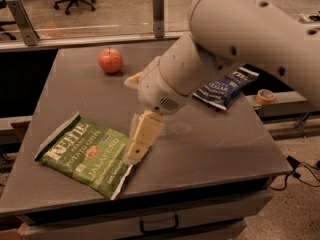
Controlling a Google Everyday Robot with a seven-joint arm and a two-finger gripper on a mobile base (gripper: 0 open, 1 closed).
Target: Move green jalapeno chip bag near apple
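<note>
The gripper (135, 153) hangs at the edge of the green jalapeno chip bag (80, 153), seemingly just above it. Between this bag and the apple (110, 60) the grey table (65, 99) surface gives an open lane. The navy chip bag (226, 86) lies well apart, behind the arm (240, 39).
</note>
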